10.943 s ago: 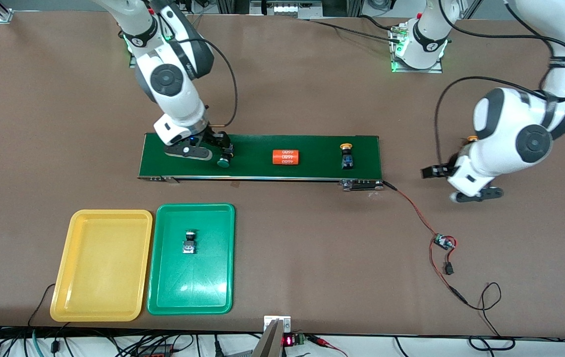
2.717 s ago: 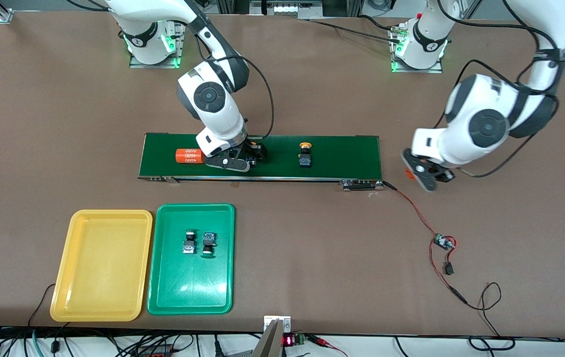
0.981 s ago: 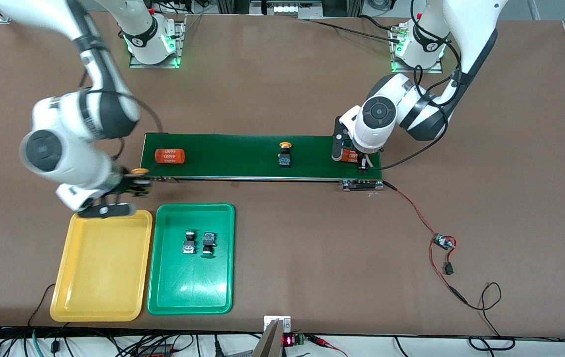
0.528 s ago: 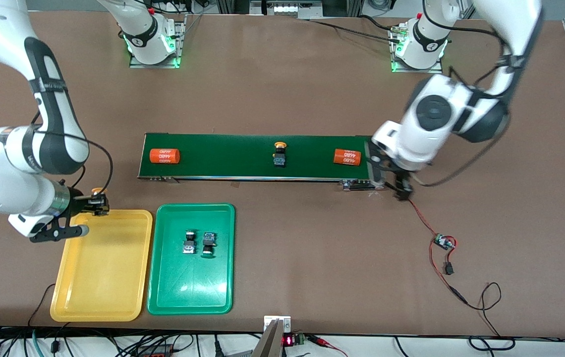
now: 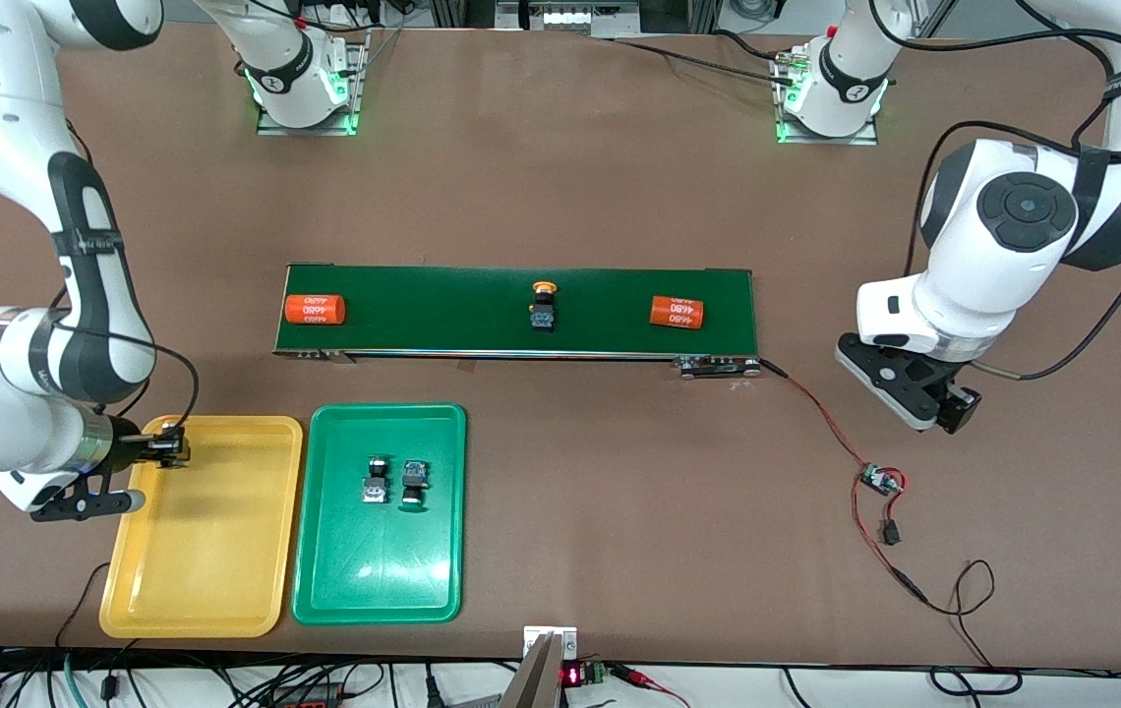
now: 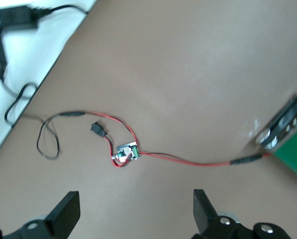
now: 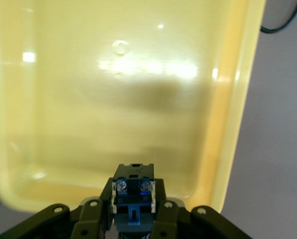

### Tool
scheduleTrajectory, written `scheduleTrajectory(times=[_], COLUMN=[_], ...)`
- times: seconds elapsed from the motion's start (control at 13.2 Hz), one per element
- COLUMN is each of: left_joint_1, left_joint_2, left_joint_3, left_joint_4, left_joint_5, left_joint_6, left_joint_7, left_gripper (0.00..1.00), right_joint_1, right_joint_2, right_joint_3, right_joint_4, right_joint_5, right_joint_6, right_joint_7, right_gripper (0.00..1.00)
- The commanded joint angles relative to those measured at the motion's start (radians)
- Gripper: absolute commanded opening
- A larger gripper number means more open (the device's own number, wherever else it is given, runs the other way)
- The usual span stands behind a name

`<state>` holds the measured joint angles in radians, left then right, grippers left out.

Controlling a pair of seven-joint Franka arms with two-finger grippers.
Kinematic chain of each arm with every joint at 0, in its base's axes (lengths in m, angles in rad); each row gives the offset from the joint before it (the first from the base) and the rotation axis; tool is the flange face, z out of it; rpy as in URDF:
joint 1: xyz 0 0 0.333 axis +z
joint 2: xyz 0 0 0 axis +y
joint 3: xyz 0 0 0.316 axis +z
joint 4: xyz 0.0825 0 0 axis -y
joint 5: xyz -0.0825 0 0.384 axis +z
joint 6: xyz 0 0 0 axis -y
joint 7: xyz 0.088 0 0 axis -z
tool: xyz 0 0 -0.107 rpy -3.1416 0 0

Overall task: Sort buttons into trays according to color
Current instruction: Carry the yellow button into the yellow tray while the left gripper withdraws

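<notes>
R gripper [image 5: 170,449] fingers pinching yellow-cap button [image 7: 133,193] by its body, over yellow tray [image 5: 202,600] corner. Judged light, rigid, small; grip body flanks. L gripper [image 6: 133,211] fingers spread, idle over tabletop [image 5: 560,177].

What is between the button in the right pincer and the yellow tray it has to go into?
Nothing visible. The right pincer is shut on the black-and-blue push-button switch and hangs over the corner of the shallow yellow plastic tray toward the conveyor belt. The tray floor below it is bare.
</notes>
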<state>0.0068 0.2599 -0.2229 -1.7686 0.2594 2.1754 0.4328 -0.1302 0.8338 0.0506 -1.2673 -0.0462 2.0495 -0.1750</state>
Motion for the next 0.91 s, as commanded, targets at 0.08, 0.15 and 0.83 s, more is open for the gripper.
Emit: scheduleTrajectory(times=[0.08, 0.15, 0.83], left_joint_1=[0.014, 0.043, 0.064], left_joint_2=[-0.056, -0.062, -0.080], left_joint_3=[0.028, 0.062, 0.177], left_joint_4=[0.015, 0.038, 0.360], left_joint_5=[-0.196, -0.236, -0.287], left_joint_6=[-0.114, -0.134, -0.632], left_joint_7=[-0.309, -0.327, -0.542], left_gripper=[1.00, 1.00, 1.00], right_joint_1=[0.006, 0.006, 0.001], right_joint_2=[0.073, 0.079, 0.143], right_joint_3=[-0.011, -0.011, -0.014], right_joint_4=[0.089, 0.092, 0.125], right_joint_5=[-0.015, -0.021, -0.023], right_joint_6=[-0.008, -0.005, 0.018], right_joint_7=[-0.015, -0.015, -0.006], right_gripper=[0.00, 0.00, 0.39])
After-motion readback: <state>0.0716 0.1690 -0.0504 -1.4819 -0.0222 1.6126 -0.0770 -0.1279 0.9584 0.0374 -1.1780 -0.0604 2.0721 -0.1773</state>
